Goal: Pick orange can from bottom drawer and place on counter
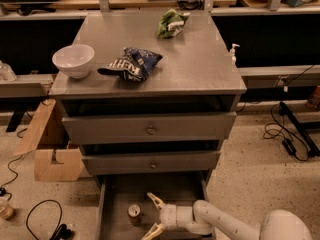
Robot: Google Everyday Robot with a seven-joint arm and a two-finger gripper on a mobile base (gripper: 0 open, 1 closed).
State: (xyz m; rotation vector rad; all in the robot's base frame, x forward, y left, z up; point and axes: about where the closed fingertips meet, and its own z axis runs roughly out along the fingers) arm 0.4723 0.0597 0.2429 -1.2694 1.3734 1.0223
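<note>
The orange can point(133, 213) stands upright on the floor of the pulled-out bottom drawer point(114, 200), its silver lid facing up. My gripper point(151, 215) is inside the drawer just right of the can, open, its two pale fingers spread above and below, and it holds nothing. The white arm reaches in from the lower right. The counter point(195, 64) is the grey cabinet top above.
On the counter lie a white bowl point(73, 60), a dark blue chip bag point(132, 64) and a green bag point(170, 23). Two closed drawer fronts with knobs sit above the open drawer. A cardboard box point(52, 149) and cables lie on the floor to the left.
</note>
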